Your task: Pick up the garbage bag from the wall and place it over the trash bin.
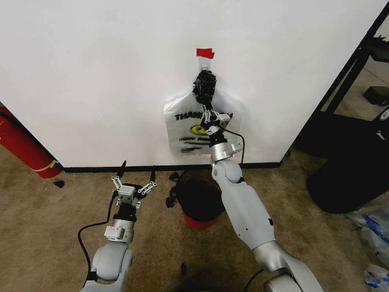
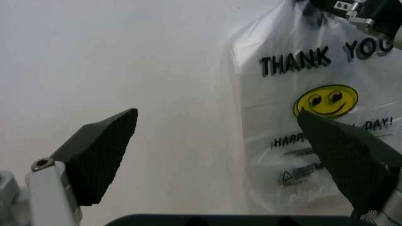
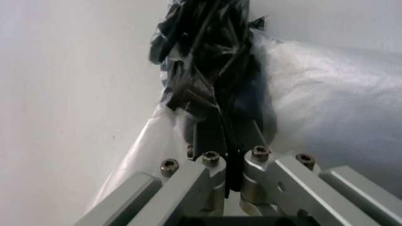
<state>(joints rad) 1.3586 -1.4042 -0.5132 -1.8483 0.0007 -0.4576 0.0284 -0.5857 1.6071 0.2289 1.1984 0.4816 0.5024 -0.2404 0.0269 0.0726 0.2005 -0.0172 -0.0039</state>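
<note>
The right gripper (image 1: 211, 117) reaches up to the white wall (image 1: 91, 73), its jaws closed on the bunched black neck of the garbage bag (image 1: 188, 131), a thin plastic bag printed THANK YOU with a yellow smiley, hanging under red tape (image 1: 204, 53). The left gripper (image 1: 135, 177) waits low, jaws wide. The black trash bin (image 1: 196, 201) stands on the carpet below the bag.

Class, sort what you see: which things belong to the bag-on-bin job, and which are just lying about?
Job: garbage bag, wall, trash bin, right claw (shut on the bag), left claw (open).
Lying about: red fire extinguisher, crumpled plastic on the carpet.
</note>
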